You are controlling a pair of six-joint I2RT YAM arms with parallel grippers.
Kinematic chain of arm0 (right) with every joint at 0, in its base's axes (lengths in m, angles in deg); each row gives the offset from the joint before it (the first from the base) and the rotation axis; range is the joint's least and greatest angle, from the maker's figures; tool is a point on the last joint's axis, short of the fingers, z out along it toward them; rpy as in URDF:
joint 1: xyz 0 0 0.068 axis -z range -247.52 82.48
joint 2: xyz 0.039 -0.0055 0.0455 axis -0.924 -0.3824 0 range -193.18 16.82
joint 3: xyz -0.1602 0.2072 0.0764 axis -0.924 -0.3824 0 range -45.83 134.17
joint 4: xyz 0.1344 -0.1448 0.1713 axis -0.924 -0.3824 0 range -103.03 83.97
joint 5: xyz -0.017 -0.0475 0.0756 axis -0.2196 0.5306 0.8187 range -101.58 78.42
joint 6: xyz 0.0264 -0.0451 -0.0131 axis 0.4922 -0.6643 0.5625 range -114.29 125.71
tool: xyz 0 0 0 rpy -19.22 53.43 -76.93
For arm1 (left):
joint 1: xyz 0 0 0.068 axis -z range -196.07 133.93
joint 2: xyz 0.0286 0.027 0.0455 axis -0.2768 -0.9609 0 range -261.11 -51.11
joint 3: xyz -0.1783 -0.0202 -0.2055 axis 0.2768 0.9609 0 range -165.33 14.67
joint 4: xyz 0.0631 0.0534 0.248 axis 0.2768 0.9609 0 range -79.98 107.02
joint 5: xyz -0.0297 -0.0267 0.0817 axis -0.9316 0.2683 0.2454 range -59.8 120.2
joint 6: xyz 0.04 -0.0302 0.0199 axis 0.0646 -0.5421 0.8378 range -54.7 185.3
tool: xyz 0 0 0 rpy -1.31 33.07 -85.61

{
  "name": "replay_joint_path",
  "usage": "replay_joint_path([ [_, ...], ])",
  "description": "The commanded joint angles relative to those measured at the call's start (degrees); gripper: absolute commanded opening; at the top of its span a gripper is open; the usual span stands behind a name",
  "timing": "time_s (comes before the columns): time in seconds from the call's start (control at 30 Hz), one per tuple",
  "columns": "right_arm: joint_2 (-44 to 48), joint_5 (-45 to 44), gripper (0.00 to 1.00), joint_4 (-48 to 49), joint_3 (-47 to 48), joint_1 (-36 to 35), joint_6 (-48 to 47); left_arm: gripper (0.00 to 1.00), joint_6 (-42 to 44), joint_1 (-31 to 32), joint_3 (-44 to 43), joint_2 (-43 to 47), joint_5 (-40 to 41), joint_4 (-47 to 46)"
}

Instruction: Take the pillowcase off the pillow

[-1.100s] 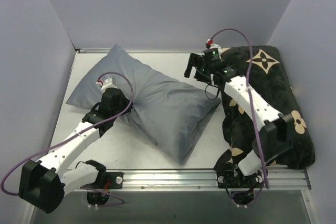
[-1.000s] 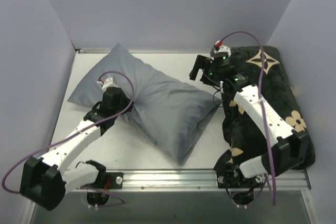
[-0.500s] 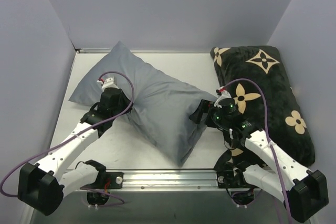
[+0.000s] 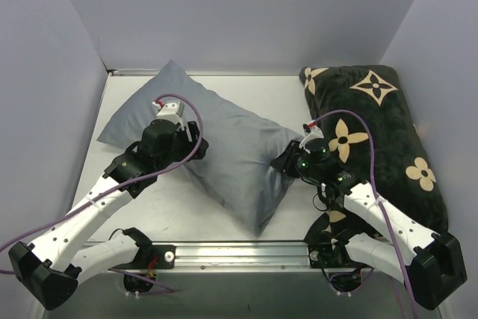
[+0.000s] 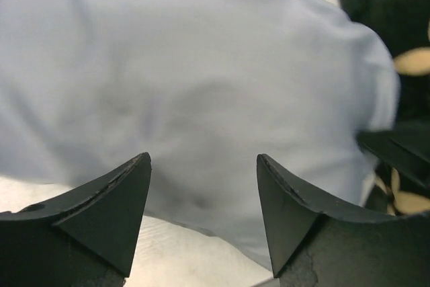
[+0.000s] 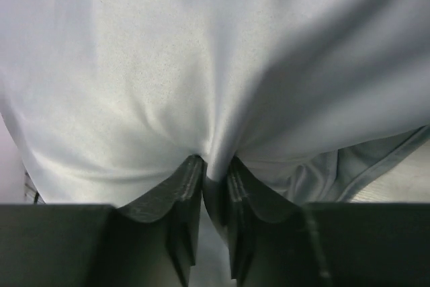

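Note:
The blue-grey pillowcase (image 4: 235, 156) lies stuffed and slanted across the white table; the pillow inside it is hidden. My left gripper (image 4: 188, 142) hovers over the case's left half, and in the left wrist view it (image 5: 203, 160) stands open with mostly the fabric (image 5: 201, 65) beyond its tips. My right gripper (image 4: 288, 160) is at the case's right corner. Seen from the right wrist, it (image 6: 213, 166) is shut on a pinched fold of pillowcase (image 6: 201, 65) cloth.
A black cushion with beige flower motifs (image 4: 377, 128) lies along the right side, under the right arm. Purple-grey walls close in the table at the left, back and right. A metal rail (image 4: 239, 248) runs along the near edge.
The left gripper let go of the pillowcase, opened and rose toward the right. The right arm swung from the cushion's far end to the case's right corner and shut on its fabric.

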Motion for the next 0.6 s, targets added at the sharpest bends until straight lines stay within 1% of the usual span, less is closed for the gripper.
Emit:
replay_joint_path([
  [0.0, 1.8, -1.8, 0.16, -0.9, 2.7, -0.4, 0.4, 0.73, 3.4, 7.8, -5.1, -2.3, 1.9, 2.4],
  [0.17, 5.5, -3.1, 0.17, -6.2, 4.8, -0.5, -0.3, 0.78, 3.5, 13.4, -8.9, -5.8, 3.9, 1.9],
  [0.23, 6.6, -3.2, 0.18, -6.9, 5.7, -0.5, -0.5, 0.79, 4.2, 16.1, -10.0, -7.9, 3.9, 1.1],
  [0.33, 6.6, -2.6, 0.14, -8.0, 8.4, -0.6, -0.5, 0.80, 5.3, 19.0, -11.2, -11.2, 5.3, 0.0],
  [0.37, 6.3, -2.0, 0.11, -8.5, 9.2, -0.5, -0.5, 0.81, 5.5, 21.0, -12.0, -12.5, 5.6, -0.4],
  [0.43, 5.3, -1.3, 0.07, -8.7, 12.0, -0.7, -0.3, 0.82, 6.4, 22.8, -12.5, -13.4, 6.3, -2.5],
  [0.5, 4.2, -0.5, 0.01, -8.9, 14.3, -0.8, 0.0, 0.84, 7.3, 24.9, -13.2, -14.4, 6.0, -4.6],
  [0.57, 1.9, 0.8, 0.00, -8.9, 18.0, -0.7, 0.4, 0.86, 7.9, 26.3, -13.6, -15.4, 6.4, -6.2],
])
